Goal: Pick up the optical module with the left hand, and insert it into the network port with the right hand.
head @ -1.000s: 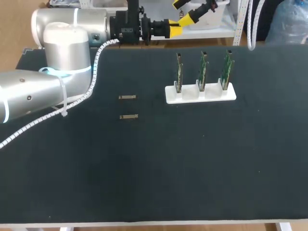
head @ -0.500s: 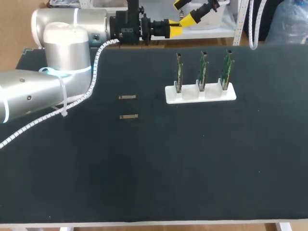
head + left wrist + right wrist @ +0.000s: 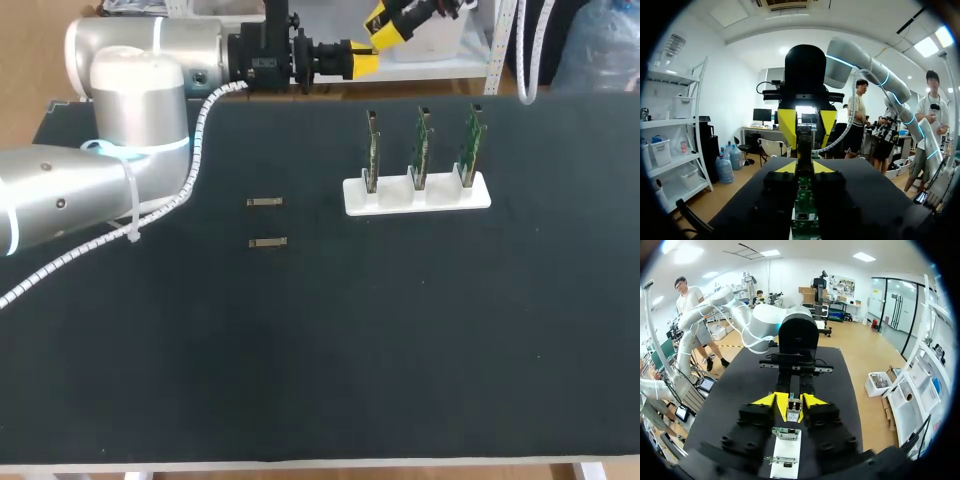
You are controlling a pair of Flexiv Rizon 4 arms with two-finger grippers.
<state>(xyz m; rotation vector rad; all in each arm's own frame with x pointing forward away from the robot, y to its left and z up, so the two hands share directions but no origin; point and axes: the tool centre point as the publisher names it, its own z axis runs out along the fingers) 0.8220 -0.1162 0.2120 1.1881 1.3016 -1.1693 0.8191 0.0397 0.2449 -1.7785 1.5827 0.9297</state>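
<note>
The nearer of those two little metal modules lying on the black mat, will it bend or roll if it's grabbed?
The small flat grey metal module looks rigid, so it probably won't bend. It lies flat with straight edges on the black table mat, so a push would likely slide it, not roll it.

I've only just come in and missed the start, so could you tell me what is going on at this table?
A small metal module is being handed over. The farther optical module and the nearer optical module lie flat on the black table, left of a white holder carrying three upright green boards. The left gripper is holding the module and the right gripper is closing on it, facing each other at the table's far edge. The handover is under way.
</note>
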